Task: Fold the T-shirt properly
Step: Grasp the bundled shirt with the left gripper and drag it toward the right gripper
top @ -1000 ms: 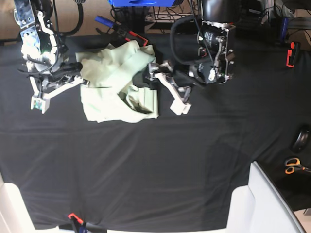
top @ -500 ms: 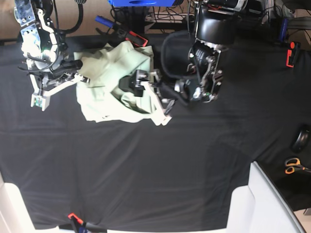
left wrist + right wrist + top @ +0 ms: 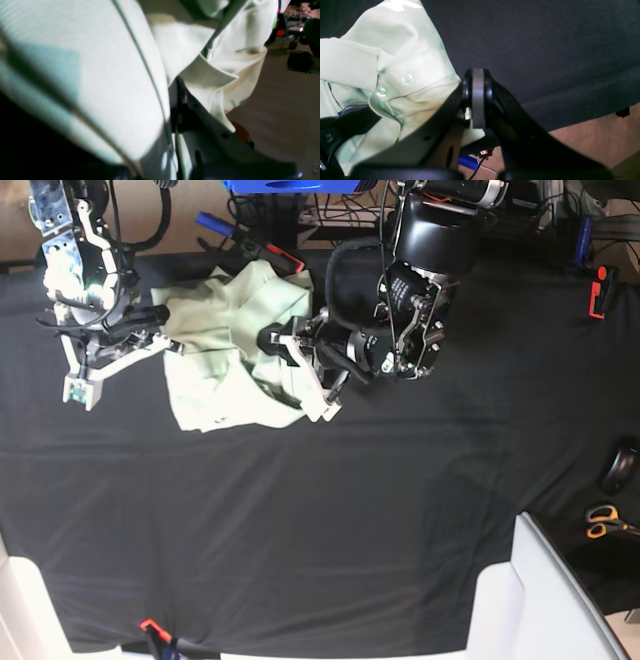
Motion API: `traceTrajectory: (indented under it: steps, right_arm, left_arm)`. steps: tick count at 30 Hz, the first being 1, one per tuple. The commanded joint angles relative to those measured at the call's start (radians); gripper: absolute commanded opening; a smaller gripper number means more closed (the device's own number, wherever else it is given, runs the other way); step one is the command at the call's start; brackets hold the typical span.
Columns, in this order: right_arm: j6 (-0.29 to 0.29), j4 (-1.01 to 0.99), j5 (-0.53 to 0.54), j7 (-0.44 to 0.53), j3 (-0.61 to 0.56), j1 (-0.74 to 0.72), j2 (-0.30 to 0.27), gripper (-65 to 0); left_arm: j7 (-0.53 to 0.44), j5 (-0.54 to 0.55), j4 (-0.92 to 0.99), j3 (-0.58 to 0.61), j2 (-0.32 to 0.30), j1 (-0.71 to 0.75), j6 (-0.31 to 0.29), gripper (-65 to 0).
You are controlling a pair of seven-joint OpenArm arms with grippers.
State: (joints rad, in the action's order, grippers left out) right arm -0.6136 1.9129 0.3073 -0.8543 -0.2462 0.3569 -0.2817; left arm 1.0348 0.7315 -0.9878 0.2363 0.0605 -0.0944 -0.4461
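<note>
Lying bunched and creased in the upper left of the base view on the black table covering (image 3: 400,510), the button-up shirt (image 3: 215,360) shows no tidy fold yet, so by my judgement nearly all the folding is left. The left gripper (image 3: 305,375) sits at its right edge with cloth draped over its fingers, seemingly pinching fabric, while the right gripper (image 3: 100,375), clenched with nothing between its fingertips, rests at the left edge. Scissors (image 3: 603,522) lie far right, well apart; only both arms crowd the cloth.
</note>
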Motion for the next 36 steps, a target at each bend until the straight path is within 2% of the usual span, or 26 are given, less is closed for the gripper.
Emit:
traceTrajectory:
  steps: [1, 7, 12, 17, 21, 24, 30, 36]
  right_arm:
    - [0.001, 0.018, -0.01, 0.017, 0.006, -0.005, -0.008, -65.0]
    - [0.001, 0.017, -0.01, 0.017, 0.006, -0.005, -0.008, -65.0]
    - [0.001, 0.017, -0.01, 0.019, 0.006, -0.006, -0.008, -65.0]
    - [0.001, 0.017, -0.01, 0.025, 0.008, -0.008, -0.008, -65.0]
    - [0.001, 0.017, -0.01, 0.062, 0.008, -0.006, -0.008, -65.0]
    - [0.001, 0.017, -0.01, 0.062, 0.008, -0.006, -0.008, -65.0]
    - [0.001, 0.017, -0.01, 0.063, 0.006, -0.006, -0.008, -65.0]
    - [0.001, 0.017, -0.01, 0.063, 0.006, -0.006, -0.008, -65.0]
  left_arm:
    - [-0.014, -0.01, -0.006, 0.005, -0.001, -0.011, 0.002, -65.0]
    - [0.005, -0.01, -0.035, 0.01, -0.031, -0.058, 0.002, -65.0]
    - [0.091, -0.016, -0.032, 0.013, -0.069, -0.161, 0.002, -65.0]
    - [0.152, -0.189, -0.032, 0.139, -0.092, -0.273, 0.002, -65.0]
    - [0.151, -0.312, 0.048, 0.283, -0.089, -0.365, -0.001, -65.0]
    - [0.111, -0.336, 0.182, 0.39, -0.075, -0.448, -0.003, -65.0]
    - [-0.026, -0.338, 0.341, 0.51, -0.041, -0.558, 0.0, -65.0]
    - [-0.164, -0.338, 0.36, 0.766, 0.009, -0.621, -0.001, -65.0]
